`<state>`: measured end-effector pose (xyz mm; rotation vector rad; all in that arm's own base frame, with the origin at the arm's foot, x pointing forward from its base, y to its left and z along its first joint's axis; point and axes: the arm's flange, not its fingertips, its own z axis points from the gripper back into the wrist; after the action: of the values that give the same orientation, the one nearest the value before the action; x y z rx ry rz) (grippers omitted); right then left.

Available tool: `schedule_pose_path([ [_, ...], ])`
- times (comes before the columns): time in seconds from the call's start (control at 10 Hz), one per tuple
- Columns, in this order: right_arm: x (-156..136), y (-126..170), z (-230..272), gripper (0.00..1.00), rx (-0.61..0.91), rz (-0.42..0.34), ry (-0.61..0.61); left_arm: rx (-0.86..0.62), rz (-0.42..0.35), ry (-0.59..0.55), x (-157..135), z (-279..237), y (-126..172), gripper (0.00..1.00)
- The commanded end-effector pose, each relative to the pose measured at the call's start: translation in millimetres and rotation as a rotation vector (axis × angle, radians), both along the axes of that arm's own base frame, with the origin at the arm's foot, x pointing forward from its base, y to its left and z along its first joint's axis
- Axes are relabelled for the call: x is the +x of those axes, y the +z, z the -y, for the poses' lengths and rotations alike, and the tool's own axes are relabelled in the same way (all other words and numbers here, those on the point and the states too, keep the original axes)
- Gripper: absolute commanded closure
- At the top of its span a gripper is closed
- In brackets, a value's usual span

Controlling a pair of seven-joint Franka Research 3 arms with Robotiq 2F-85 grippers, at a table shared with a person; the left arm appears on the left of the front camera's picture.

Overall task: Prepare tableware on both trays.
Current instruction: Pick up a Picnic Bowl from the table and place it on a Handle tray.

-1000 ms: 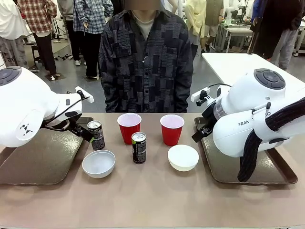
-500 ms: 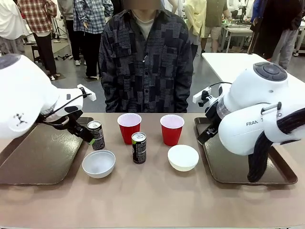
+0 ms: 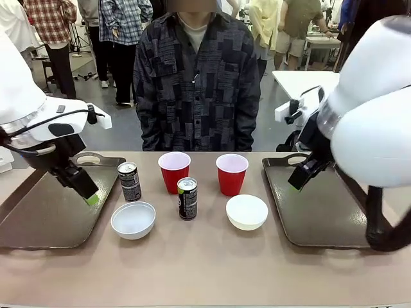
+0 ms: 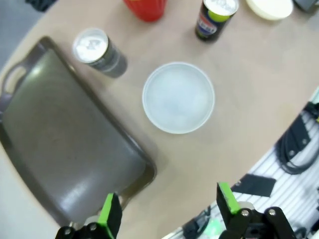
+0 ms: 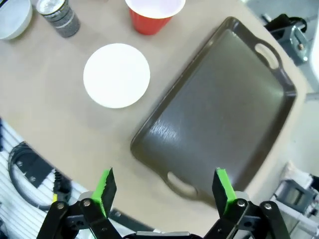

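Left gripper (image 4: 167,208) and right gripper (image 5: 162,191), fingers spread wide and holding nothing, above the left tray (image 3: 38,221) and right tray (image 3: 321,215). Red cups (image 3: 174,171), cans (image 3: 187,199) and bowls (image 3: 133,220) stand on the tabletop (image 3: 205,269) between the trays. The can labels seem to carry print, too small to read.

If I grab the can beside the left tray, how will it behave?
The can is tall and slim on a small base, so a high sideways nudge would probably tip it. Once down, its round body would likely roll.
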<state>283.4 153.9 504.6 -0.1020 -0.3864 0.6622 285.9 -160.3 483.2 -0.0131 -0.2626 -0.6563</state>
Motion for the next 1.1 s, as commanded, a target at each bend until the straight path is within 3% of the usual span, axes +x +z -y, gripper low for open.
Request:
schedule_pose_path([
  [0.0, -77, -49, 37, 0.0, 0.044, 0.117, -0.106, 0.074, 0.104, 0.095, -5, -7, -24, 0.0],
  [0.1, 0, 0, 0, 0.0, 0.0, 0.0, 0.0, 0.0, 0.0, 0.0, 0, 0, 0, 0.0],
  [0.3, 0, 0, 0, 0.0, 0.0, 0.0, 0.0, 0.0, 0.0, 0.0, 0, 0, 0, 0.0],
  [0.4, -20, 20, 4, 0.0, 0.012, 0.039, -0.035, 0.027, 0.028, 0.018, 2, -1, 2, 0.0],
  [0.5, -8, 11, 15, 0.0, 0.08, -0.056, -0.066, -0.076, 0.017, 0.016, 7, -16, 14, 0.0],
  [0.8, 11, -7, 106, 0.0, 0.636, -0.311, -0.068, -0.736, -0.127, -0.109, 29, -109, 30, 0.0],
  [1.0, -2, -21, 149, 0.0, 0.938, -0.339, -0.037, -1.0, -0.135, -0.131, 19, -145, 22, 0.0],
])
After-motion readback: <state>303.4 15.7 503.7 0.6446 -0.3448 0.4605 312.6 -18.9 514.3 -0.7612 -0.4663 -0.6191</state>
